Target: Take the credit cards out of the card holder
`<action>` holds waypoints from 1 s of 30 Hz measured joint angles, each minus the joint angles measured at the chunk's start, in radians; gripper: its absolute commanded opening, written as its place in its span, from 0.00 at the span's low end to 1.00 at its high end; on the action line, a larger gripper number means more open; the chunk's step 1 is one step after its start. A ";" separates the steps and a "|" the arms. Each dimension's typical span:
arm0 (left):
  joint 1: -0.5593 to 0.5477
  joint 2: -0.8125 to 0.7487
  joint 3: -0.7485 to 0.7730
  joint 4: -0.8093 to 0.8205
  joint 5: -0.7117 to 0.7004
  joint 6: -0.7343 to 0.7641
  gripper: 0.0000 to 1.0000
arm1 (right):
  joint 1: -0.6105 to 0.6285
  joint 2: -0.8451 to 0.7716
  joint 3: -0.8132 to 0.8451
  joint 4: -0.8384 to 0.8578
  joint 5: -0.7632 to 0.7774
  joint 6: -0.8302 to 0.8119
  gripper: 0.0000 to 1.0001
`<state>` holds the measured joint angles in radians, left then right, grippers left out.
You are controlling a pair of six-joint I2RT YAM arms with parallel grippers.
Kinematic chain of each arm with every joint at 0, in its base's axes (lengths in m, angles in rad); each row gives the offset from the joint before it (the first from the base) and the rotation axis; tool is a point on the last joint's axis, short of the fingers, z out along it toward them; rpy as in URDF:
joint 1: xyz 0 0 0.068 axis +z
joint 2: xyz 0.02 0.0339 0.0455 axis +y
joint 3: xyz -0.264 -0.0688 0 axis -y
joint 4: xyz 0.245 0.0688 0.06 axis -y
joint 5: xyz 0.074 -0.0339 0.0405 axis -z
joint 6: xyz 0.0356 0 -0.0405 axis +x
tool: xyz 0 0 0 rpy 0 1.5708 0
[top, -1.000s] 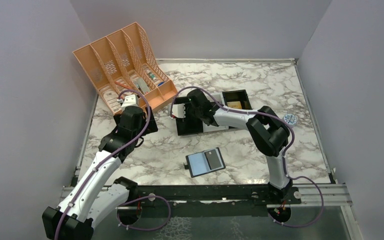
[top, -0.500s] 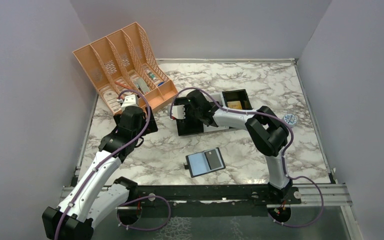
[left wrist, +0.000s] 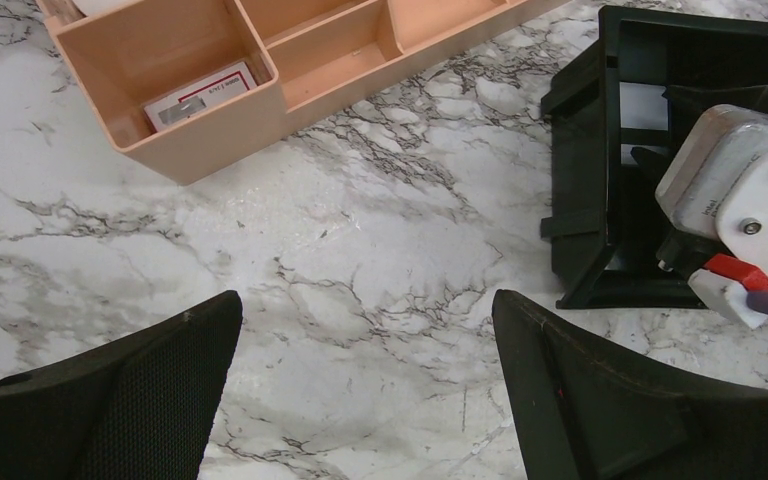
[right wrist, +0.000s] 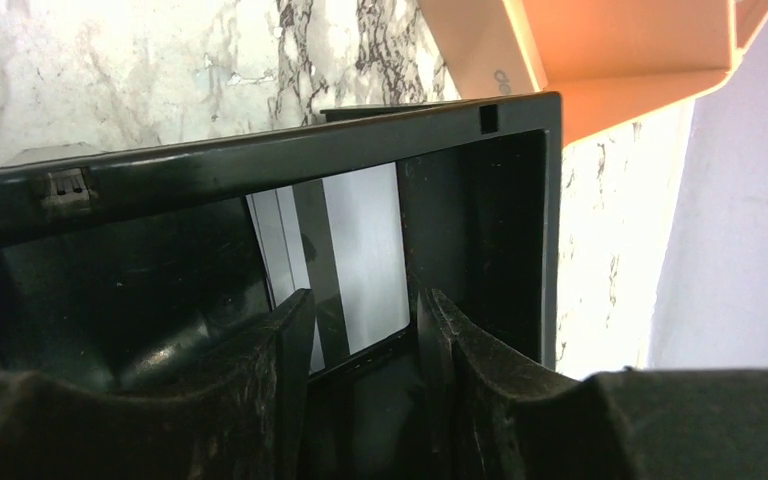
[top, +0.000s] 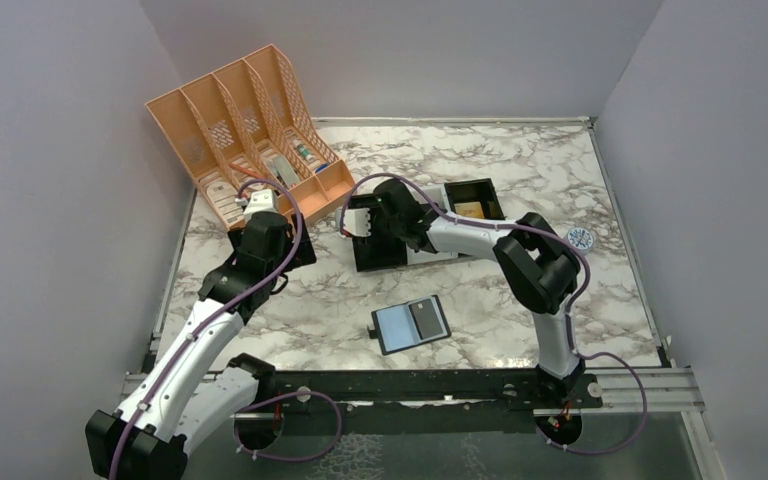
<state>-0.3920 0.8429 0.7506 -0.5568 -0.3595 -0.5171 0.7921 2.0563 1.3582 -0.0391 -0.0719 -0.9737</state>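
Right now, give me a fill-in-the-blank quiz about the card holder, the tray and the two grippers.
1. The card holder lies ___ on the marble table, lining upward.
2. The right gripper reaches into the black tray, not the ___ organizer.
3. The left gripper hovers over bare marble, holding ___.
Missing words: open; orange; nothing.

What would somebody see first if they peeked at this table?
Probably the big orange rack in the far left corner, bright against the marble table. Next, the right arm reaches to the middle, its pincer dipping into a black tray. Nearer the front lies an open wallet with a dark card on it.
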 measured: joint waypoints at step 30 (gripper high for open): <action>-0.022 0.091 -0.080 0.278 0.649 -0.071 0.96 | -0.002 -0.856 -0.666 -0.023 0.154 1.457 0.59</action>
<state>-0.4141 0.9337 0.6704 -0.2790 0.2890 -0.5880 0.7902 1.2007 0.6926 -0.0624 0.0822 0.4831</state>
